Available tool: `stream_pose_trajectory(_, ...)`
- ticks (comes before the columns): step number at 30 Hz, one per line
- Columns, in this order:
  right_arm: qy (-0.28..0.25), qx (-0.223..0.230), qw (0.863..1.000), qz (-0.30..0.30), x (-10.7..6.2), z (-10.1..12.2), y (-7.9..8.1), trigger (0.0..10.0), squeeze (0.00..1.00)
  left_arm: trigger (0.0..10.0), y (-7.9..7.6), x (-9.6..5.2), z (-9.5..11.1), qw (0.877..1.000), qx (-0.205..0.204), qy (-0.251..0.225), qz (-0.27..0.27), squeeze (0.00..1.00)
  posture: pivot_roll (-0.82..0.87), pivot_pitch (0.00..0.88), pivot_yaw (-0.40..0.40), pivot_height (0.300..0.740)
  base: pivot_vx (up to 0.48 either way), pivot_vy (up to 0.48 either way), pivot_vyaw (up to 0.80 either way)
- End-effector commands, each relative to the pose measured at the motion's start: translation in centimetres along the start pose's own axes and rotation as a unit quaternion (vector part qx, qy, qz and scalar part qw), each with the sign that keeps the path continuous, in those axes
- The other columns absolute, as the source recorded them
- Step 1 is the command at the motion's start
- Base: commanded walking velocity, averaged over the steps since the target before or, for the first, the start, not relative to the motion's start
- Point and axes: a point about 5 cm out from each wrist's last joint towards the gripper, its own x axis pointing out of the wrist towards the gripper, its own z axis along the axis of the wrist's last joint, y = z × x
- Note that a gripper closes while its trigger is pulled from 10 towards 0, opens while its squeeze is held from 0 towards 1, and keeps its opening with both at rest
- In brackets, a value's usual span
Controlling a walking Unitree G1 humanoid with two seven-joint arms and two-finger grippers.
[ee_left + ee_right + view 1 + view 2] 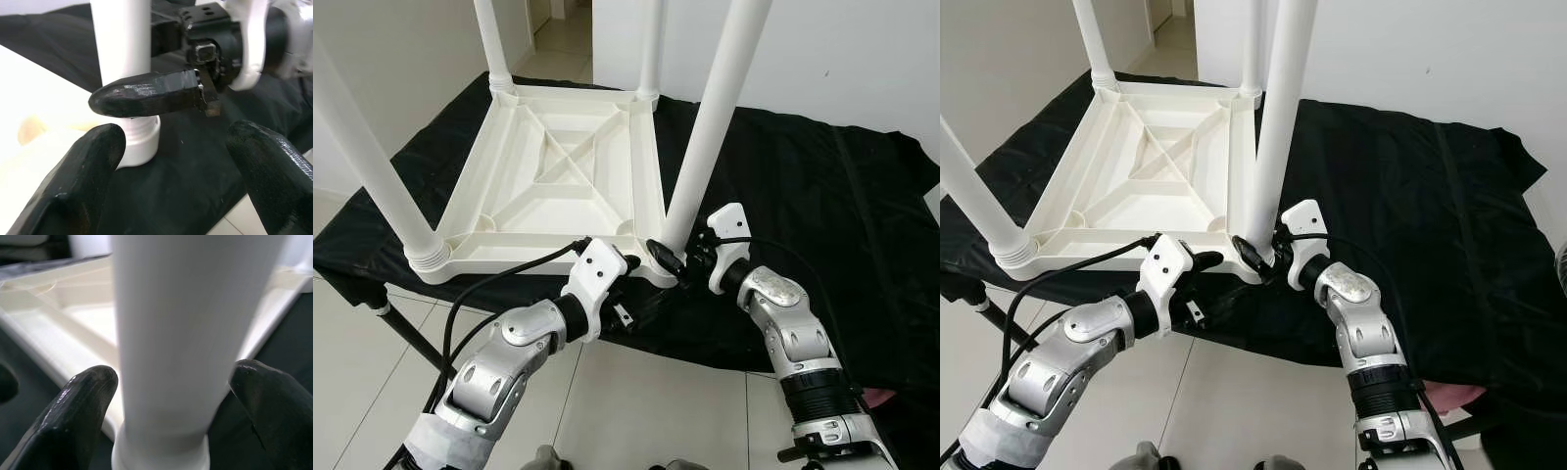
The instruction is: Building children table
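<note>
A white plastic children's table [558, 166] lies upside down on a black cloth, its legs pointing up. My right gripper [677, 257] is at the base of the near-right leg [710, 127]. In the right wrist view its fingers [83, 406] stand open on both sides of that leg [186, 308], just above the threaded collar. My left gripper [636, 289] hovers open at the same corner from the front. In the left wrist view its fingers [73, 191] are spread with nothing between them, and one right finger [146, 93] crosses in front of the leg [122, 49].
Other legs stand at the near-left [367, 157], far-left [494, 44] and far-right [651, 49] corners. The black cloth [822, 196] covers a low work table whose front edge is close to my arms. Tiled floor [626, 411] lies below, a white wall behind.
</note>
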Motion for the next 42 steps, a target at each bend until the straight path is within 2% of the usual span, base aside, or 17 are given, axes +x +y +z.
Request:
stream_pose_trajectory(1, 0.004, -0.007, 1.000, 0.016, 0.2, -0.2, -0.1, 10.0, 0.00, 10.0, -0.7, 0.0, 0.0, 0.999, -0.004, 0.004, -0.035, 0.00, -0.07, 0.031, -0.013, 0.740, 0.000, 0.000, 0.00)
stream_pose_trajectory(3, 0.018, -0.032, 0.998, 0.052, 1.2, -0.4, -0.3, 10.0, 0.00, 10.0, -0.6, -0.2, 0.1, 1.000, -0.002, 0.002, -0.030, 0.00, -0.07, 0.037, -0.011, 0.740, 0.000, 0.000, 0.00)
stream_pose_trajectory(8, 0.032, -0.030, 0.996, 0.084, 2.0, -0.8, -0.4, 10.0, 0.00, 10.0, -0.3, -0.3, 0.4, 1.000, -0.001, 0.000, -0.020, 0.00, -0.06, 0.044, -0.013, 0.740, 0.000, 0.000, 0.00)
stream_pose_trajectory(10, 0.033, -0.030, 0.995, 0.091, 2.2, -0.9, -0.4, 9.7, 0.00, 10.0, -0.2, -0.3, 0.4, 1.000, -0.001, -0.002, -0.017, 0.00, -0.06, 0.044, -0.013, 0.740, 0.000, 0.000, 0.00)
stream_pose_trajectory(11, 0.033, -0.027, 0.994, 0.102, 2.4, -1.0, -0.4, 6.5, 0.00, 10.0, -0.2, -0.4, 0.5, 1.000, 0.000, -0.003, -0.016, 0.00, -0.06, 0.048, -0.015, 0.740, 0.000, 0.000, 0.00)
stream_pose_trajectory(12, 0.033, -0.024, 0.993, 0.110, 2.5, -1.1, -0.4, 6.1, 0.00, 10.0, -0.3, -0.4, 0.5, 1.000, -0.001, -0.004, -0.015, 0.00, -0.06, 0.048, -0.015, 0.740, 0.000, 0.000, 0.00)
stream_pose_trajectory(13, 0.032, -0.025, 0.993, 0.114, 2.6, -1.2, -0.5, 3.3, 0.00, 10.0, -0.3, -0.4, 0.5, 1.000, -0.002, -0.005, -0.014, 0.00, -0.06, 0.047, -0.013, 0.740, 0.000, 0.000, 0.00)
stream_pose_trajectory(15, 0.032, -0.025, 0.993, 0.115, 2.8, -1.3, -0.6, 3.3, 0.00, 10.0, -0.3, -0.4, 0.5, 1.000, -0.002, -0.005, -0.014, 0.00, -0.06, 0.047, -0.013, 0.740, 0.000, 0.000, 0.00)
stream_pose_trajectory(16, 0.036, -0.028, 0.992, 0.114, 2.8, -1.4, -0.7, 0.0, 0.00, 10.0, -0.4, -0.3, 0.5, 1.000, -0.002, -0.005, -0.014, 0.00, -0.06, 0.046, -0.014, 0.740, 0.000, 0.000, 0.00)
stream_pose_trajectory(19, 0.039, -0.032, 0.992, 0.116, 2.9, -1.6, -0.9, 0.0, 0.00, 10.0, -0.4, -0.2, 0.6, 1.000, -0.002, -0.004, -0.014, 0.00, -0.06, 0.046, -0.014, 0.740, 0.000, 0.000, 0.00)
stream_pose_trajectory(27, 0.032, -0.036, 0.991, 0.123, 1.9, -2.0, -1.1, 0.0, 0.00, 10.0, -0.2, -0.1, 0.8, 1.000, -0.002, -0.009, -0.011, 0.00, -0.07, 0.046, -0.013, 0.740, 0.000, 0.000, 0.00)
stream_pose_trajectory(28, 0.027, -0.035, 0.992, 0.120, 1.8, -2.0, -1.0, 4.2, 0.00, 10.0, -0.2, -0.1, 0.8, 1.000, -0.002, -0.010, -0.012, 0.00, -0.07, 0.047, -0.011, 0.740, 0.000, 0.000, 0.00)
stream_pose_trajectory(29, 0.024, -0.034, 0.992, 0.118, 1.7, -2.1, -1.0, 4.2, 0.00, 10.0, -0.2, -0.1, 0.8, 1.000, -0.002, -0.010, -0.012, 0.00, -0.07, 0.047, -0.011, 0.740, 0.000, 0.000, 0.00)
stream_pose_trajectory(30, 0.020, -0.031, 0.993, 0.109, 1.7, -2.0, -0.8, 10.0, 0.00, 10.0, -0.2, 0.0, 0.8, 1.000, -0.003, -0.010, -0.012, 0.00, -0.07, 0.050, -0.008, 0.740, 0.000, 0.000, 0.00)
stream_pose_trajectory(37, -0.002, -0.024, 0.996, 0.084, 1.7, -1.7, -0.2, 10.0, 0.00, 10.0, -0.3, 0.0, 0.8, 1.000, -0.004, -0.010, -0.013, 0.00, -0.07, 0.054, -0.006, 0.740, 0.000, 0.000, 0.00)
stream_pose_trajectory(42, -0.010, -0.013, 0.999, 0.039, 1.7, -1.5, 0.3, 10.0, 0.00, 10.0, -0.3, 0.1, 0.8, 1.000, -0.004, -0.011, -0.013, 0.00, -0.07, 0.054, -0.008, 0.740, 0.000, 0.000, 0.00)
